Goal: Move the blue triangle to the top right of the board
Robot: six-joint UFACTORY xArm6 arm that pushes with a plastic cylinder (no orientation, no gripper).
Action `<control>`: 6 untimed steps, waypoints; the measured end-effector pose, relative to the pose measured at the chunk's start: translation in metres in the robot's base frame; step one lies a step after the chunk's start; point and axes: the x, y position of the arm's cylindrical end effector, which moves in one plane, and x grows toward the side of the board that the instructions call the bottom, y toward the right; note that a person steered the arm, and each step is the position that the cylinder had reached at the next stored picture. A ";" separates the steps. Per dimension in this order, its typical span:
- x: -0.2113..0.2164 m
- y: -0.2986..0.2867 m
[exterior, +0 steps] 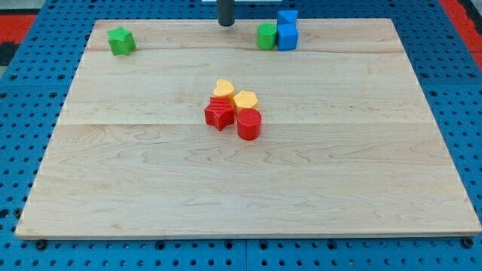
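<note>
Two blue blocks stand together at the view's top, right of centre: one (287,37) is on the board, and the other (287,16) is just behind it at the board's top edge. The back one is the triangle. A green block (266,36) touches the front blue block's left side. My tip (226,24) is at the board's top edge, left of the green block and apart from it, touching no block.
A green star-like block (120,41) sits at the top left. In the middle is a cluster of two yellow blocks (223,88) (245,99), a red star (219,115) and a red cylinder (249,124). The wooden board (339,188) lies on a blue pegboard.
</note>
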 end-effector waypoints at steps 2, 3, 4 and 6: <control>0.000 0.039; -0.001 0.076; -0.001 0.085; 0.002 0.167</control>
